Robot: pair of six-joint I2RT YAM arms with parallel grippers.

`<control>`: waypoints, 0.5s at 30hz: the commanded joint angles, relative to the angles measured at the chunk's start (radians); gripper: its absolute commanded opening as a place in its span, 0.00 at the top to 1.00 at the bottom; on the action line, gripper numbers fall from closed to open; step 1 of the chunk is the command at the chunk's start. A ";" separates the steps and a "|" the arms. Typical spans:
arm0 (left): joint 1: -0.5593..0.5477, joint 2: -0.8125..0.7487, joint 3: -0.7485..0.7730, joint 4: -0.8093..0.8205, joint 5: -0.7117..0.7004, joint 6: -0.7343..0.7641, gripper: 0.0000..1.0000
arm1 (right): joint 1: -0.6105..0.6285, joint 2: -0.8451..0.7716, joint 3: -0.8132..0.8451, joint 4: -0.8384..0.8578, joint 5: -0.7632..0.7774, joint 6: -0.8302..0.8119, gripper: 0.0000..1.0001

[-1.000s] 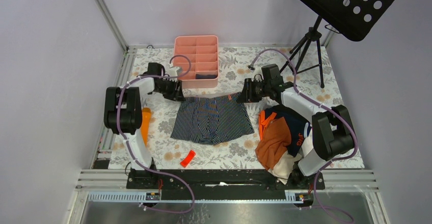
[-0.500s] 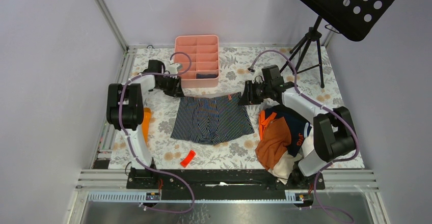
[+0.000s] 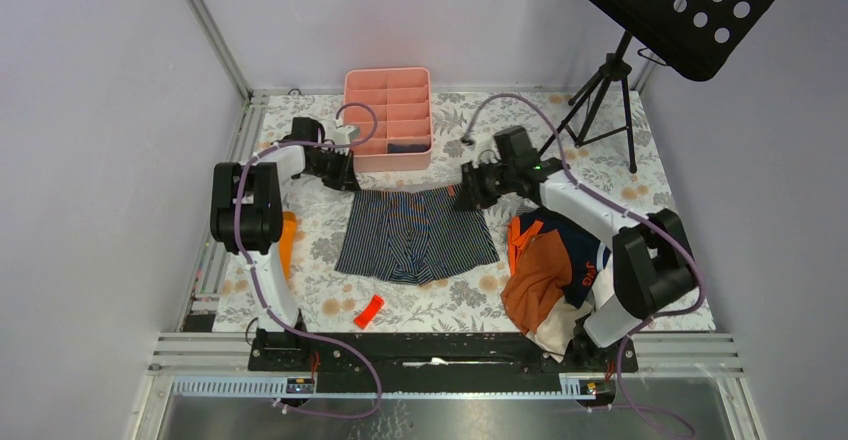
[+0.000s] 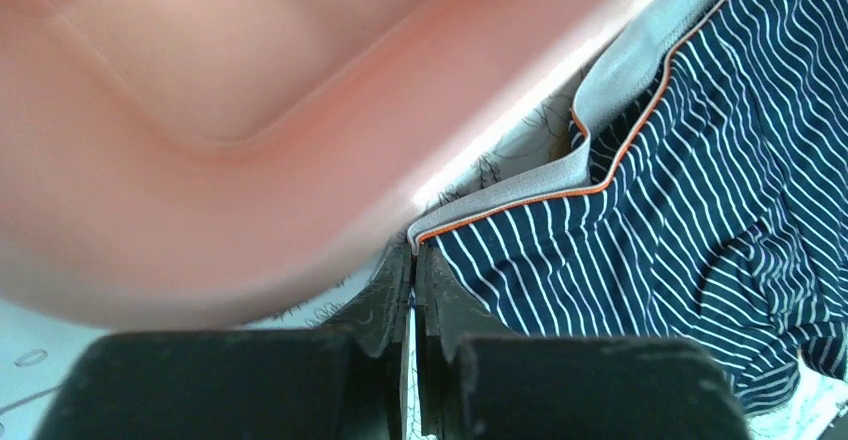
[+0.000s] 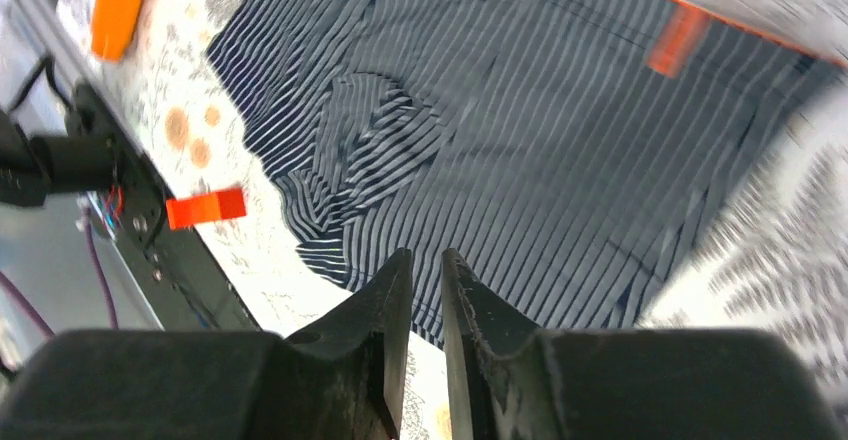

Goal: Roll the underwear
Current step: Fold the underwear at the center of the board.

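The underwear [image 3: 418,235] (the navy pair with thin white stripes) is seen spread flat on the table [image 3: 450,295], its waistband just in front of the pink tray [image 3: 386,72] and its legs toward the arm bases. No fold or roll is shown in it, so the task is judged to be at its very start, with the whole rolling left to be done. The left gripper [image 4: 413,255] is closed, apparently pinched on the waistband's left corner. The right gripper [image 5: 427,257] is held above the cloth near the opposite corner, its fingers a narrow slit apart with nothing between them.
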 commanded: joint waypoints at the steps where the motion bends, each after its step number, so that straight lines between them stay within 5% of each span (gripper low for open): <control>1: 0.006 -0.075 -0.022 -0.025 0.003 -0.011 1.00 | 0.169 0.049 0.139 -0.021 -0.041 -0.255 0.77; 15: 0.030 -0.064 -0.034 -0.076 0.028 -0.069 1.00 | 0.507 0.338 0.362 0.213 -0.031 -0.369 0.73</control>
